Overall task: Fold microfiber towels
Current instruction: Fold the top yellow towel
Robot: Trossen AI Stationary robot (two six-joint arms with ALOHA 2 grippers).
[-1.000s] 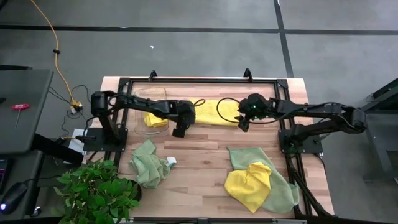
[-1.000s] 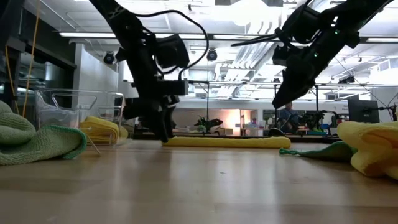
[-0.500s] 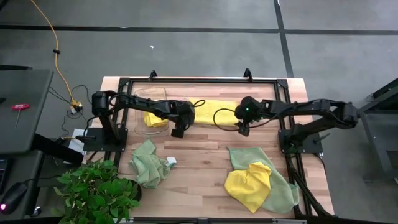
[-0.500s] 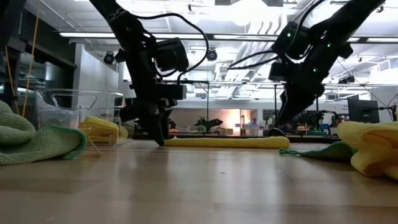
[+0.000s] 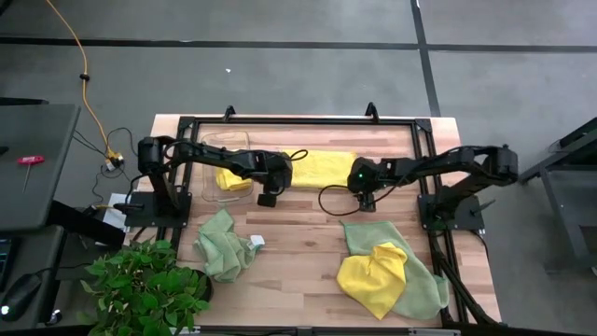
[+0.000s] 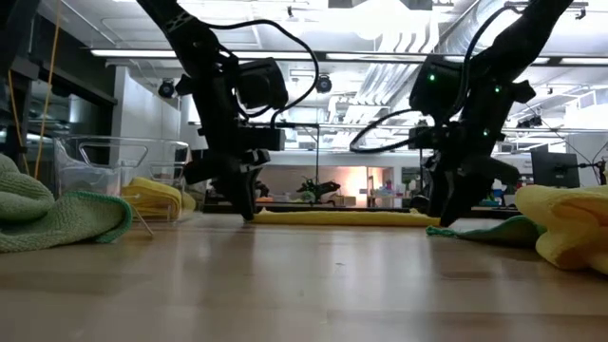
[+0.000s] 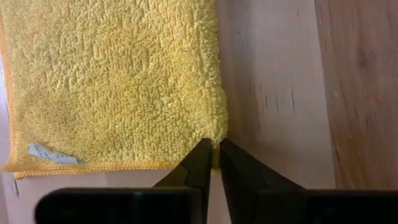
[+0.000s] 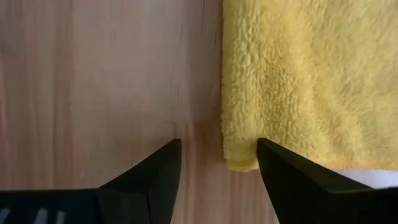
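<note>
A folded yellow microfiber towel (image 5: 322,168) lies flat on the table's far middle. My left gripper (image 5: 268,199) is shut at the towel's near left corner. My right gripper (image 5: 364,201) is open and low over the near right corner (image 8: 239,163). One of its fingers is over bare wood and the other over the towel's edge, and I cannot tell if either touches. A crumpled green towel (image 5: 222,245) lies near left. Another green towel (image 5: 424,285) lies near right with a yellow one (image 5: 373,271) on top. My left gripper pinches the yellow towel's near left corner (image 7: 217,132) between its two fingertips. The fingers come from above, slanting down. One layer or several, I cannot tell. The towel lies flat on the table, with nothing lifted.
A clear plastic bin (image 5: 227,149) stands at the far left with a yellow towel (image 5: 233,179) in it. A leafy plant (image 5: 145,285) sits off the near left corner. A black frame (image 5: 298,119) runs round the table. Bare wood (image 5: 298,233) lies in the near middle.
My right gripper has come down toward the table's near edge and onto the yellow towel's near right corner, rolling as it went and staying open. My left gripper has kept its place and shut on the near left corner. The towel has not moved.
</note>
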